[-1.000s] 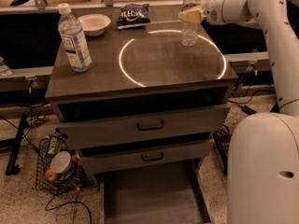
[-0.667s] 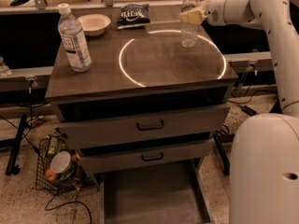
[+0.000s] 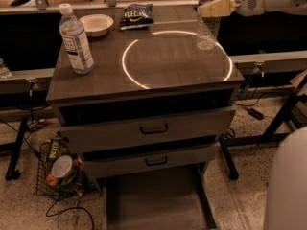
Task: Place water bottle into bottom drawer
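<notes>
Camera view: I'm looking down at the front of the cabinet.
Writing: the big bottle and snack bag at the cabinet's back carry print, but I can't read either.
Pose: the water bottle is held upright above the cabinet's back right, long axis vertical, neck up.
Grip: the gripper is clenched around its shoulder.
Below: the bottom drawer is pulled out at the cabinet's foot.

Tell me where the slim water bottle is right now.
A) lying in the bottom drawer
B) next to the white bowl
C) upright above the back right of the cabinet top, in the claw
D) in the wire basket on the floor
C: the water bottle is upright above the back right corner of the cabinet top, with the claw closed around its shoulder.
</notes>
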`<state>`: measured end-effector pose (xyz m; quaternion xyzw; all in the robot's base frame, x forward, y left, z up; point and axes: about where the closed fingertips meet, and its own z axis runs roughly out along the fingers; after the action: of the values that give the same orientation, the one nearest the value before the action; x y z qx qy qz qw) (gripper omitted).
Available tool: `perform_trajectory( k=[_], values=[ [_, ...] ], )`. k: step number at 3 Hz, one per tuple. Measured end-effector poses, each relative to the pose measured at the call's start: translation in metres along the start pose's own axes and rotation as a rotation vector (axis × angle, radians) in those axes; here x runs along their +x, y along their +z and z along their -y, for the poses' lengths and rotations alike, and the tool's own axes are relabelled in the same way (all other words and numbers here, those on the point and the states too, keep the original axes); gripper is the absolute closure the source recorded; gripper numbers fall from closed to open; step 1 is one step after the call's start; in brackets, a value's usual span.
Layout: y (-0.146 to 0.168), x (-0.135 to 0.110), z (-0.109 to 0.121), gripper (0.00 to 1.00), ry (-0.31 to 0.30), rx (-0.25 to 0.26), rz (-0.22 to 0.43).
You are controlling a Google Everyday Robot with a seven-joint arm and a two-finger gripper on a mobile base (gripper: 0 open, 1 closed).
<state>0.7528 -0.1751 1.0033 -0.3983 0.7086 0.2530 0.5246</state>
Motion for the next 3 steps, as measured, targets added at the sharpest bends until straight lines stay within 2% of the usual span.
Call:
perform_trajectory(
  k=[1,2,3],
  values=[
    [-0.044,-0.008,-0.03,1.0,0.027,-0.004,-0.034],
    [-0.108,-0.018,-0.077,1.0,0.054,0.054,-0.055],
    [-0.097,0.001,-0.081,1.0,0.074,0.031,-0.084]
  ],
)
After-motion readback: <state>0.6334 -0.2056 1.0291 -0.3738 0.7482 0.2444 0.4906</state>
